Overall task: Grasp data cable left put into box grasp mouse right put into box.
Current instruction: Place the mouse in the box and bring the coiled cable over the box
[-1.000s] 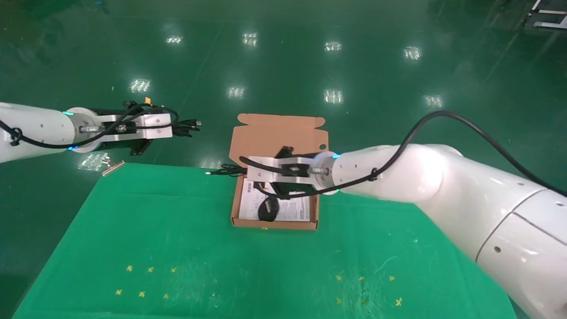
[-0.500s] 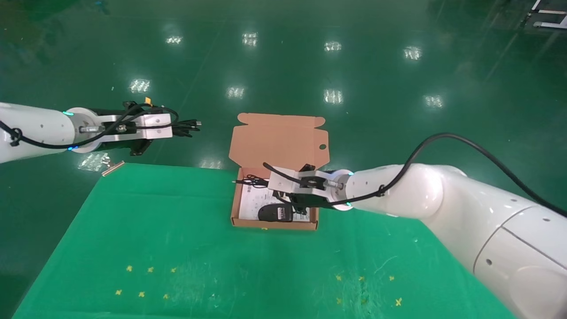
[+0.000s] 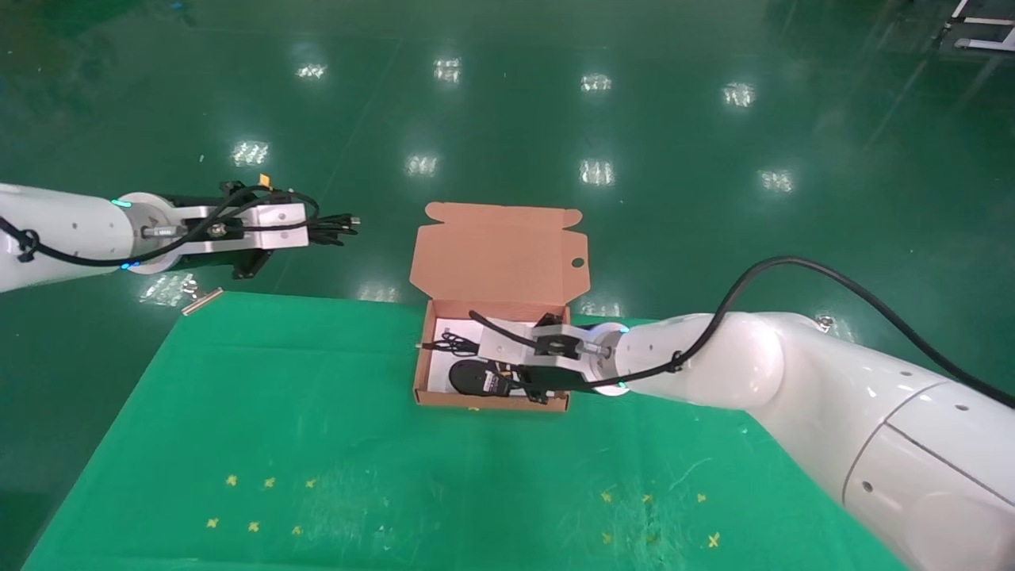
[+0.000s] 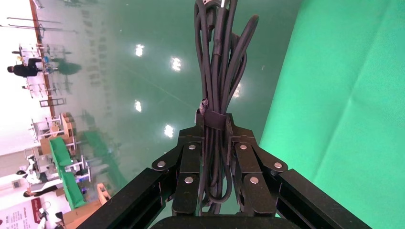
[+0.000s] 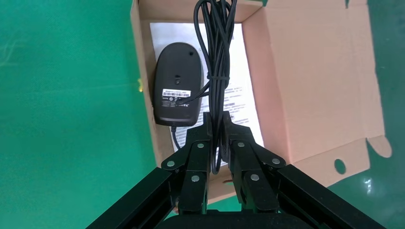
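The box (image 3: 492, 400) stands open on the green table, lid (image 3: 498, 254) folded back. The black mouse (image 3: 469, 377) lies bottom up inside it on the white sheet (image 5: 243, 95), its white label showing in the right wrist view (image 5: 177, 83). My right gripper (image 3: 490, 354) is low over the box, shut on the mouse's bundled cord (image 5: 217, 57). My left gripper (image 3: 308, 225) is raised beyond the table's far left corner, over the floor. It is shut on the data cable (image 3: 335, 226), a long black strapped bundle that also shows in the left wrist view (image 4: 219, 71).
The green cloth table (image 3: 317, 444) carries small yellow cross marks near its front. A small flat metal strip (image 3: 202, 300) lies at the table's far left corner. Shiny green floor lies beyond the table.
My right gripper came down and back toward the box's near right side with the cord. The mouse went from hanging to lying in the box. The left arm has not moved.
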